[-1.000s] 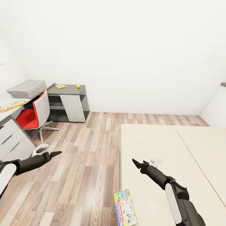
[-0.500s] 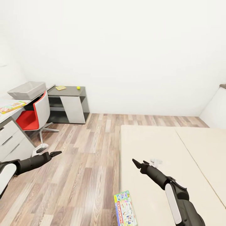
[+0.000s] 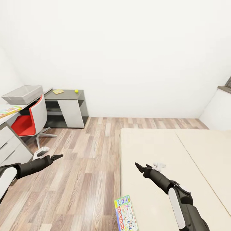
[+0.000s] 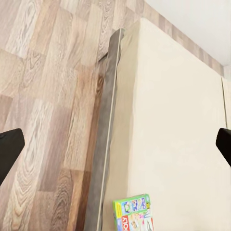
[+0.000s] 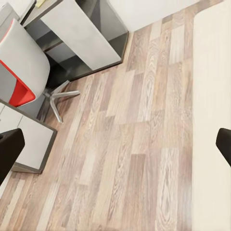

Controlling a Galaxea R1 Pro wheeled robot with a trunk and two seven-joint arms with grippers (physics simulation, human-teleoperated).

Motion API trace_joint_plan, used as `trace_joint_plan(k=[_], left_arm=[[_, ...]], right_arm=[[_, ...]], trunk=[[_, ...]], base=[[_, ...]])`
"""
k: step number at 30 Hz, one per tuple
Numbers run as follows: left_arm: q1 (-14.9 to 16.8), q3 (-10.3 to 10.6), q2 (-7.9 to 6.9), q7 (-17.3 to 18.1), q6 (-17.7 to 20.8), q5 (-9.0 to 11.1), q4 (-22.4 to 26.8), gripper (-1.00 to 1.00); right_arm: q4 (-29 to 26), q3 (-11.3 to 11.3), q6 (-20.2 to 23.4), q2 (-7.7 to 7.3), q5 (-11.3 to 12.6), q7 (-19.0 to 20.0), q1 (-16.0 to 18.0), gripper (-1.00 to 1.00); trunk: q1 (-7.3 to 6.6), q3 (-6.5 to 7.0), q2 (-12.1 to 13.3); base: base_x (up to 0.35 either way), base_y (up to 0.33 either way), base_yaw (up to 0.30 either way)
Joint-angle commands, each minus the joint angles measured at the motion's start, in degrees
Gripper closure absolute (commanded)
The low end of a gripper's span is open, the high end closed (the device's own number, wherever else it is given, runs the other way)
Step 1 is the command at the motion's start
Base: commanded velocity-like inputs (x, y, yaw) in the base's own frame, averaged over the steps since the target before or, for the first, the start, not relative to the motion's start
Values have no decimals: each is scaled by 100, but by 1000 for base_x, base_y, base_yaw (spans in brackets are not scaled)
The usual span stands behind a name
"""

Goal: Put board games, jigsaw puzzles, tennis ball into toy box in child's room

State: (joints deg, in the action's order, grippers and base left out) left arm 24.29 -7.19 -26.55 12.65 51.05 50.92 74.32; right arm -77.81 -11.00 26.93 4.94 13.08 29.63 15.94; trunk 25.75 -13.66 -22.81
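Now, left fingers: the left gripper [image 3: 58, 156] hangs over the floor [image 3: 86, 173], fingers spread wide and holding nothing; the left wrist view shows both dark fingertips [image 4: 9, 151] at the frame edges with open space between.
Right fingers: the right gripper [image 3: 138, 166] hovers above the bed [image 3: 154, 147], also spread apart and empty, tips pointing away from the robot.
Nearest toy: the Monopoly box [image 3: 126, 213] lies flat on the bed just by its edge, back toward the robot from the right fingers and between the two arms.
Handling, as a judgement: a light, stiff card box with a smooth printed lid; lying flat on a soft mattress, it is best pinched across a short edge, likely the one overhanging nearest the bed's side.
Farther out: beyond the left fingers, past the red chair [image 3: 27, 120], the toy box [image 3: 22, 94] sits on the worktop [image 3: 6, 117], with the Skip-Bo box [image 3: 9, 111] near it.
Farthest: a jigsaw puzzle [image 3: 58, 91] and the tennis ball [image 3: 76, 91] rest on the dark cabinet [image 3: 65, 107].
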Motion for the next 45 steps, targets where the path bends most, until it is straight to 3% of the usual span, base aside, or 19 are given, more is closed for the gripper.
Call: trace_joint_plan(k=[1, 14, 33, 45], left_arm=[[5, -9, 0, 37, 28, -28, 1, -100], [5, -19, -8, 45, 28, -27, 4, -100], [5, -19, -17, 45, 28, -28, 4, -100], [5, -19, -26, 45, 28, -23, 4, -100]], right_arm=[[-4, -15, 49, 7, 37, 17, 5, -100], [-6, 23, 41, 7, 21, 18, 3, -100], [-5, 36, -116, 8, 29, -161, 5, -100], [-6, 37, -126, 7, 28, -168, 3, -100]], trunk=[[3, -5, -11], [3, 101, -11], [3, 117, -11], [3, 208, -11]], base=[[0, 0, -6], [0, 0, -1], [0, 0, 0], [0, 0, 0]])
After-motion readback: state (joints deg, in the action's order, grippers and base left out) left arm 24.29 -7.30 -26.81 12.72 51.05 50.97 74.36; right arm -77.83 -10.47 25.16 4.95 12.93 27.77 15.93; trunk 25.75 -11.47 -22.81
